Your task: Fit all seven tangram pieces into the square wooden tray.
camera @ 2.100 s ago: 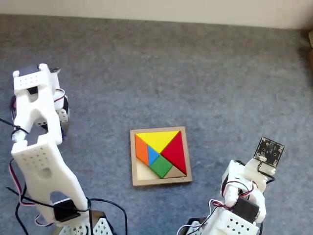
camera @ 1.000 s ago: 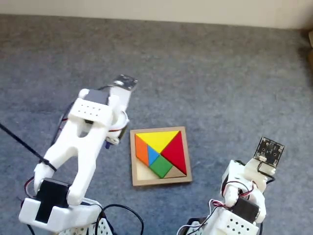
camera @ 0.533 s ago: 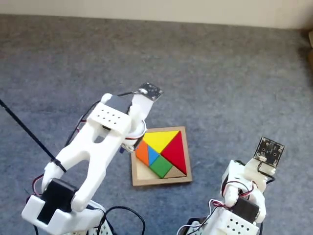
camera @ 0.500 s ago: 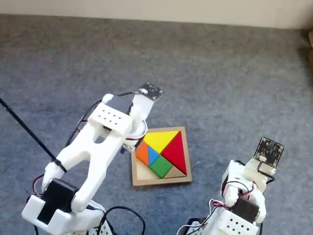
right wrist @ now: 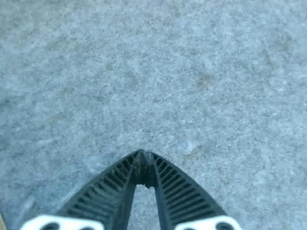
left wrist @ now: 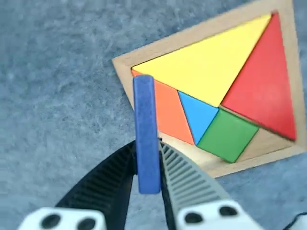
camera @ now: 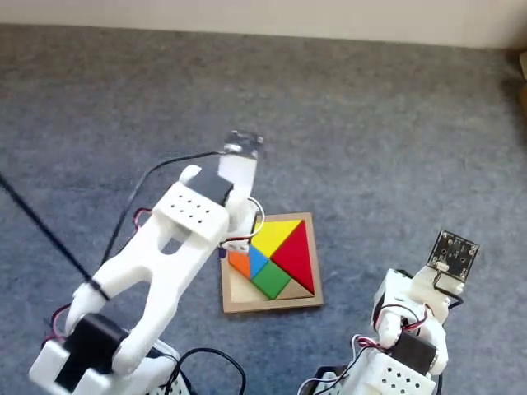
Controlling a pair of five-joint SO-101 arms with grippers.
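From where I stand, the left claw [left wrist: 147, 146] is clamped on a dark blue piece [left wrist: 144, 103], held on edge so that only its thin side shows. It hangs over the corner of the wooden tray [left wrist: 192, 38] where the orange piece [left wrist: 170, 115] meets the rim. The yellow triangle [left wrist: 206, 62], red triangle [left wrist: 264, 81], small blue triangle [left wrist: 199, 115] and green square [left wrist: 228, 136] already lie flat inside. Bare wood shows along the tray's near side [camera: 240, 288], and I judge that gap to be the target.

To do this well, I would carry the piece over the bare strip. I would tip it flat and turn it until its edges run parallel to the orange piece and the rim. Only then would I lower it. Letting go while it stands on edge risks it toppling onto the seated pieces or catching the rim.

The right claw [right wrist: 144, 155] has its jaws together, over the grey surface [right wrist: 192, 57], well apart from the tray.
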